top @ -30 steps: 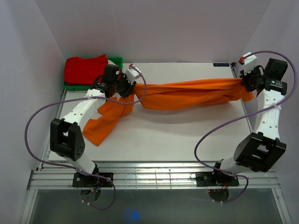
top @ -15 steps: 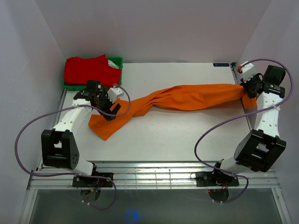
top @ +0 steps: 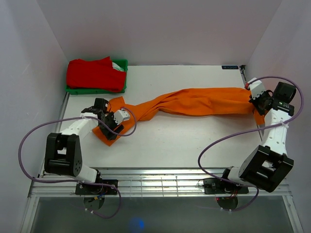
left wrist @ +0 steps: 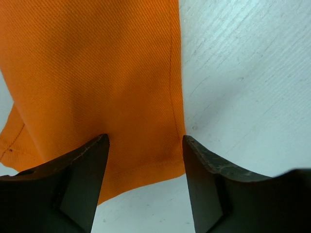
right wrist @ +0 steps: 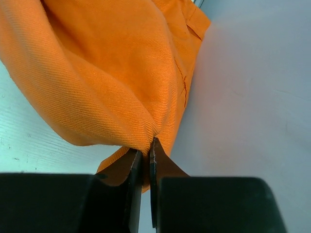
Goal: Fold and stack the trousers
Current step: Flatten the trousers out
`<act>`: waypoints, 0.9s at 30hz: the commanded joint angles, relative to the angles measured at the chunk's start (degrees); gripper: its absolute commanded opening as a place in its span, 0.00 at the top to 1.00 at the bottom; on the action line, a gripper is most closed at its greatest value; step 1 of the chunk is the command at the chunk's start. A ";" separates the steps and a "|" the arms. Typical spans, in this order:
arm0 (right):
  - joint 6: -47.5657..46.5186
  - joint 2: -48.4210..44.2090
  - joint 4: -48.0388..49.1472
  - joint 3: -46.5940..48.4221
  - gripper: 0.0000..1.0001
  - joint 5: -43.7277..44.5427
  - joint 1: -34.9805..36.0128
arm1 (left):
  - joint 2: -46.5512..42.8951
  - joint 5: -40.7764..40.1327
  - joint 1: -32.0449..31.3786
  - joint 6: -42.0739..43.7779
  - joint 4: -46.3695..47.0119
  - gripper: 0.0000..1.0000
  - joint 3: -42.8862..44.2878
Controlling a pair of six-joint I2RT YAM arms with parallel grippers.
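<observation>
Trousers, position: the trousers (top: 194,102) are spread across the worktop (top: 184,145) as one long, loosely twisted band; the long axis runs left to right, dipping toward the near left
Left end: a leg hem is laid flat on the worktop, directly under the left tool (left wrist: 146,141); the rest of the leg runs away from that tool toward the right
Right end: bunched cloth is gathered at the right edge of the worktop, at the right tool (right wrist: 146,153)
Left tool: jaws are stood wide, straddling the hem; cloth is seen between the fingers but not pinched
Right tool: closed to a slit on a fold of the trousers; cloth is held raised off the worktop
Deciding relation: each end is served by its own arm; the hem is judged ready for a straight-down pinch by the left tool
Material: orange woven twill, fine diagonal rib; stitched hem and seam lines; soft, creasing readily
Worktop surface: white, matt, lightly scratched
Elsewhere: red garment (top: 92,73) over green bin (top: 123,63), far left corner, well apart
</observation>
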 commanded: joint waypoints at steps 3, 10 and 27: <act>-2.24 -0.98 1.95 0.03 0.92 -0.77 -1.12 | 0.96 1.37 -0.27 -0.46 3.24 0.31 -2.57; -1.36 -0.19 1.95 1.00 0.92 -1.56 -1.12 | 4.46 -4.95 -1.50 -1.87 8.25 0.46 -6.97; -4.35 -0.10 2.03 -1.72 0.92 -0.77 -1.38 | 17.70 8.59 -1.15 -15.13 -5.21 1.00 55.94</act>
